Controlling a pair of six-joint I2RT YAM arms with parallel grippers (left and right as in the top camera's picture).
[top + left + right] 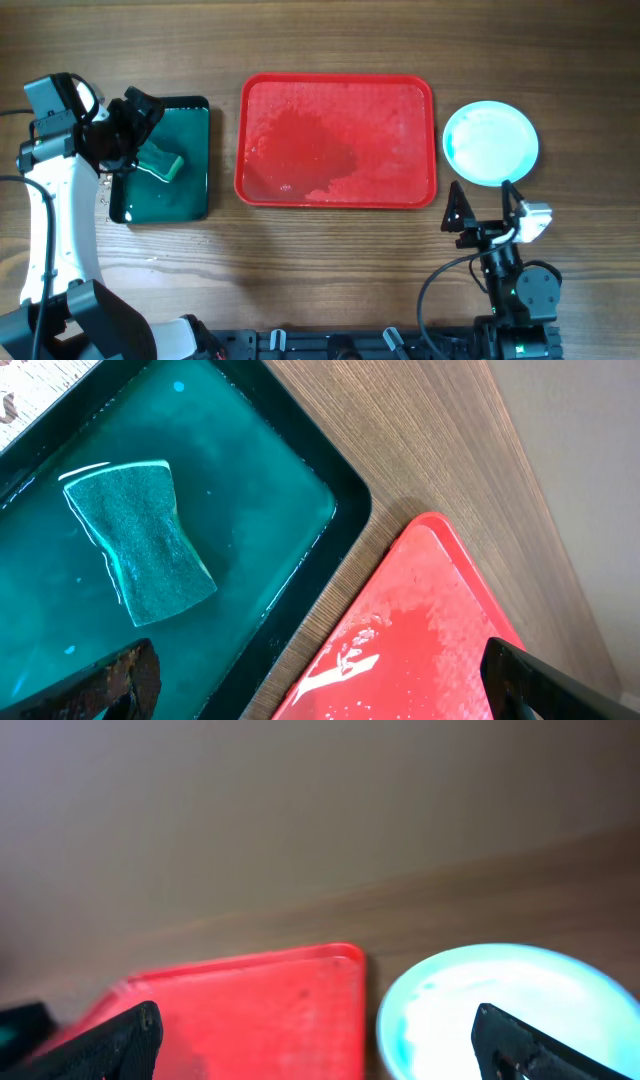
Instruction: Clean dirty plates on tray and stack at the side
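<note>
The red tray (338, 142) lies at the table's middle, wet, with no plate on it; it also shows in the left wrist view (420, 630) and the right wrist view (260, 1010). A stack of plates (491, 143), light turquoise on top, stands right of the tray; it also shows in the right wrist view (480, 1000). How many plates are in the stack I cannot tell. My left gripper (140, 125) is open and empty over the dark tray. My right gripper (485, 205) is open and empty, just in front of the plates.
A dark green-black tray (165, 160) with teal water stands left of the red tray. A green sponge (160, 160) lies in it, also in the left wrist view (140, 555). Bare wood shows in front of the trays.
</note>
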